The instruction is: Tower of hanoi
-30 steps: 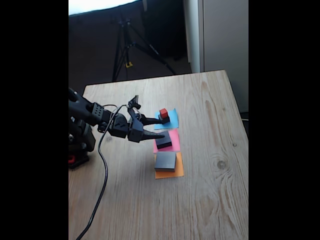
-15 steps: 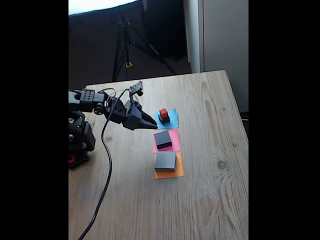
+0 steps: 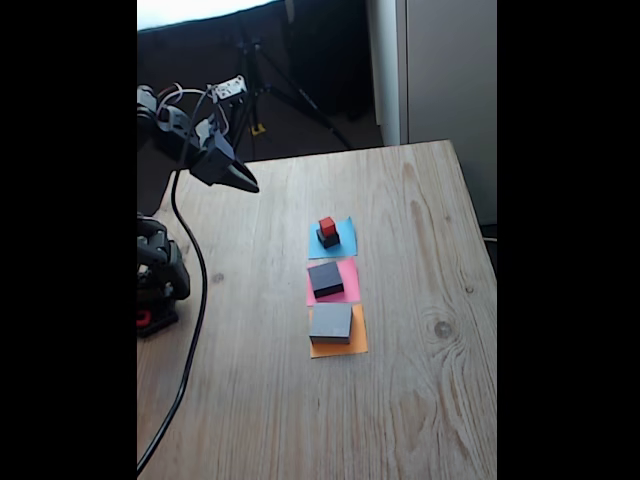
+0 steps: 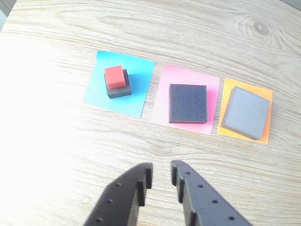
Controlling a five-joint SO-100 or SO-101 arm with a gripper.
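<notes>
Pale wood with a wavy grain and a dark knot forms the counter (image 3: 420, 400), lit brightly enough that its left part washes out to white in the wrist view. Three paper squares lie on it in a row, close together but not overlapping: a blue square (image 4: 136, 89), a pink square (image 4: 188, 77) and an orange square (image 4: 268, 117). On the blue one sits the small black cube (image 4: 120, 89) with the tiniest red cube (image 4: 114, 76) stacked on top of it. The medium black block (image 4: 188, 103) lies flat on the pink paper, and the large flat grey block (image 4: 245, 112) rests on the orange paper, turned slightly askew to it. In the fixed view the hand (image 3: 246, 184) hangs raised in the air above the far left part of the counter, well apart from the blocks, holding nothing; its jaws stand almost together, with only a narrow slit between the tips in the wrist view. A black cable (image 3: 185, 330) trails down from the arm across the wood. Behind the counter the room is dark, with a tripod (image 3: 255, 90) standing on the floor and a pale cabinet (image 3: 445, 70) at the right.
</notes>
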